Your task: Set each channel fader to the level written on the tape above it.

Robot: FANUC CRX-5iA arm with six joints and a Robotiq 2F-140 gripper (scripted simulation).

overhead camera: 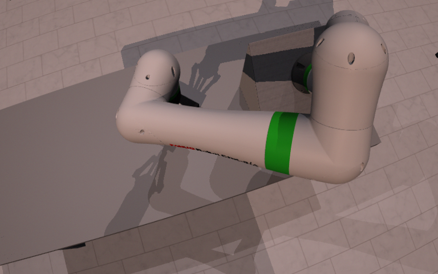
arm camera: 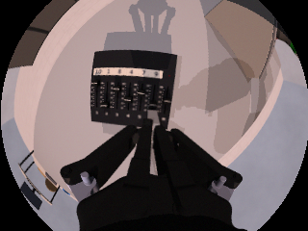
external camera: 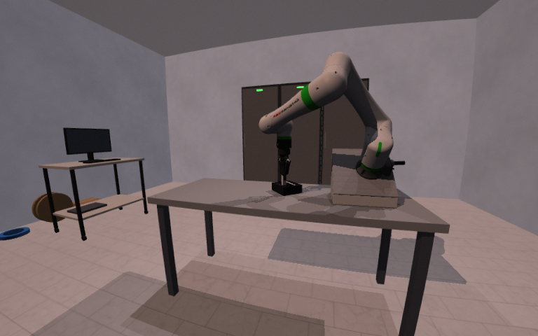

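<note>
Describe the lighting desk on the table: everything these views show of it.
The lighting desk is a small, flat, black box standing level on the grey table, beside the arm's wooden pedestal. A pale tape strip crosses its top edge; its writing is a row of numbers. Below it run parallel fader slots with pale caps at different heights. The shut gripper points straight down with its tips at a cap near the desk's right end; contact is unclear.

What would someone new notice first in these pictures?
The big pale arm with green bands, reaching from its block on the table. Next, the small black lighting desk under it. The shut gripper points down at the faders near the desk's right end, holding nothing.
</note>
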